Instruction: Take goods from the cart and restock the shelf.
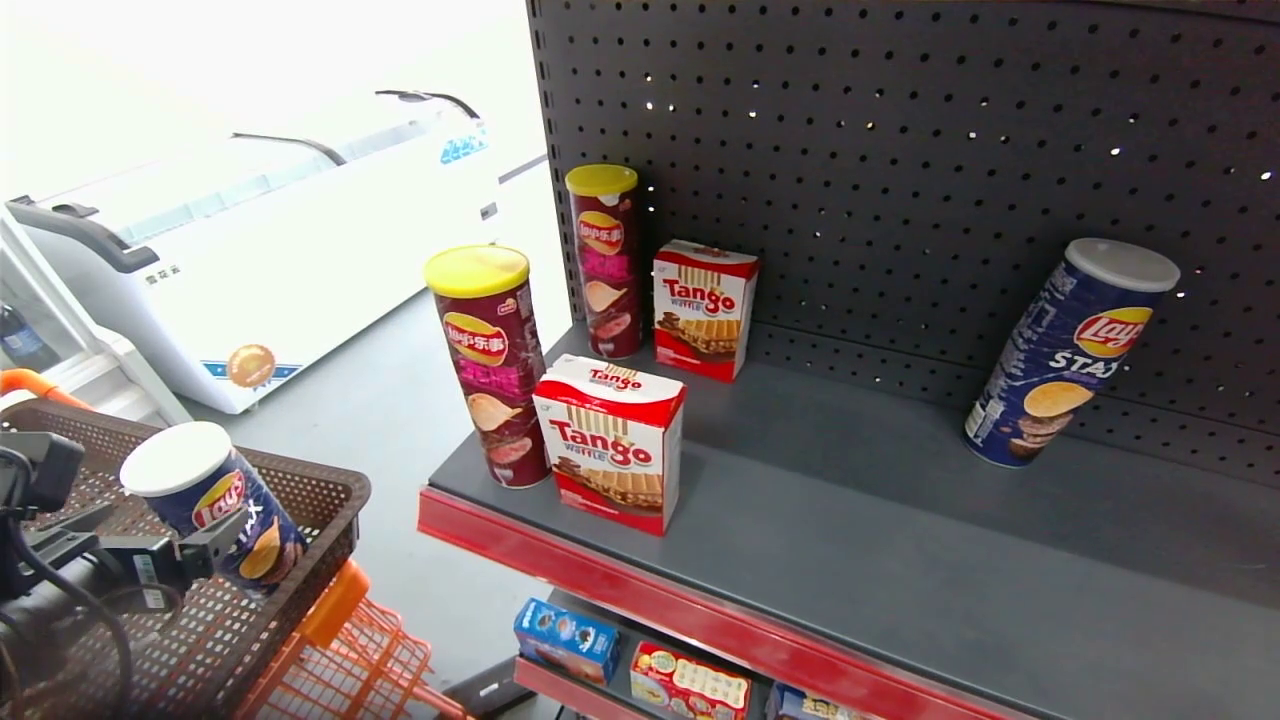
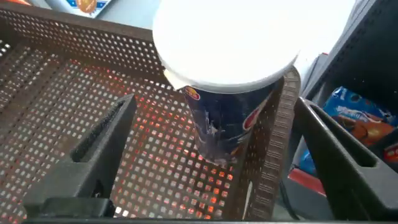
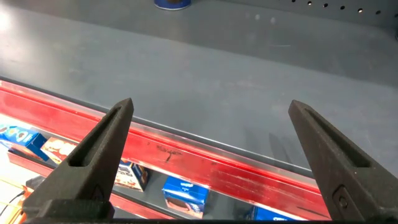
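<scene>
My left gripper [image 2: 212,104] is spread wide around the blue can [image 2: 224,124], which stands in the cart basket [image 1: 330,500], white lid up, long axis close to upright. I cannot tell whether either finger touches it. The mesh wall rises between the can and the shelf [image 1: 850,520]. My right gripper [image 3: 211,109] hangs open over the shelf's red front edge [image 3: 205,165]. Near the left end stand two maroon cans [image 1: 490,370] and two wafer boxes [image 1: 612,445]; another blue can [image 1: 1070,350] stands near the pegboard [image 1: 900,150]

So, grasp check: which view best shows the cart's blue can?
Head view: the blue can shows lid and side, beside the left gripper. Left wrist view: mostly lid. Right wrist view faces the shelf.
</scene>
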Robot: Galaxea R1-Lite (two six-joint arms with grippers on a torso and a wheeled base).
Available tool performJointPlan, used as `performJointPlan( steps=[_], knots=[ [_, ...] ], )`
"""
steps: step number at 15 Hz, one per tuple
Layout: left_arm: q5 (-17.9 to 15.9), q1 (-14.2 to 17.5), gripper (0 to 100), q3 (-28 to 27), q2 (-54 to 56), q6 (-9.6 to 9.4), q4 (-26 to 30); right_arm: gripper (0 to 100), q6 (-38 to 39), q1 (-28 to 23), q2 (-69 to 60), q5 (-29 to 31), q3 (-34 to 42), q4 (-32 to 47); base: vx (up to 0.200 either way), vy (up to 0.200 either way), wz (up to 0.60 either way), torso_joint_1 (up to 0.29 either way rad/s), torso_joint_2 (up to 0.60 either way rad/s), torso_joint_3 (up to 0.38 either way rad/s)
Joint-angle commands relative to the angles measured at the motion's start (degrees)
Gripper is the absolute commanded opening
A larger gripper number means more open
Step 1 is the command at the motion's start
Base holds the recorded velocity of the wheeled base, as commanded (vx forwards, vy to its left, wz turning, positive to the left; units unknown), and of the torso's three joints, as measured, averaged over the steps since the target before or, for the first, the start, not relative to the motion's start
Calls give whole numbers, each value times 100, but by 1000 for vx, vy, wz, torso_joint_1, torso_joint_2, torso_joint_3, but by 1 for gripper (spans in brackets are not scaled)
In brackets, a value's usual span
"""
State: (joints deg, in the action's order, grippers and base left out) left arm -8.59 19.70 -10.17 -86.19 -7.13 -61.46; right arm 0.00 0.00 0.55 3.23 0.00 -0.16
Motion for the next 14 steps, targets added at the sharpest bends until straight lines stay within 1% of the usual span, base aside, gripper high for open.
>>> performJointPlan(
  steps=[1, 4, 6, 9, 11, 14],
  knots=[
    [-2, 25, 100, -56, -856, 19, -349, 100, 0, 0, 7, 2, 0, -2, 0, 0, 0, 0, 0, 0],
    [-11, -10, 100, -108, -1269, 28, -762, 100, 0, 0, 7, 2, 0, -2, 0, 0, 0, 0, 0, 0],
    [-2, -10, 100, -143, -1418, 28, -876, 100, 0, 0, 7, 2, 0, -2, 0, 0, 0, 0, 0, 0],
    [-2, -89, 100, -486, -1884, 45, -1236, 100, 0, 0, 7, 2, 0, -2, 0, 0, 0, 0, 0, 0],
    [-2, -151, 100, -600, -2104, 159, -1456, 100, 0, 0, 7, 2, 0, -2, 0, 0, 0, 0, 0, 0],
    [-2, -168, 100, -627, -2280, 256, -1509, 100, 0, 0, 7, 2, 0, -2, 0, 0, 0, 0, 0, 0]
  ],
)
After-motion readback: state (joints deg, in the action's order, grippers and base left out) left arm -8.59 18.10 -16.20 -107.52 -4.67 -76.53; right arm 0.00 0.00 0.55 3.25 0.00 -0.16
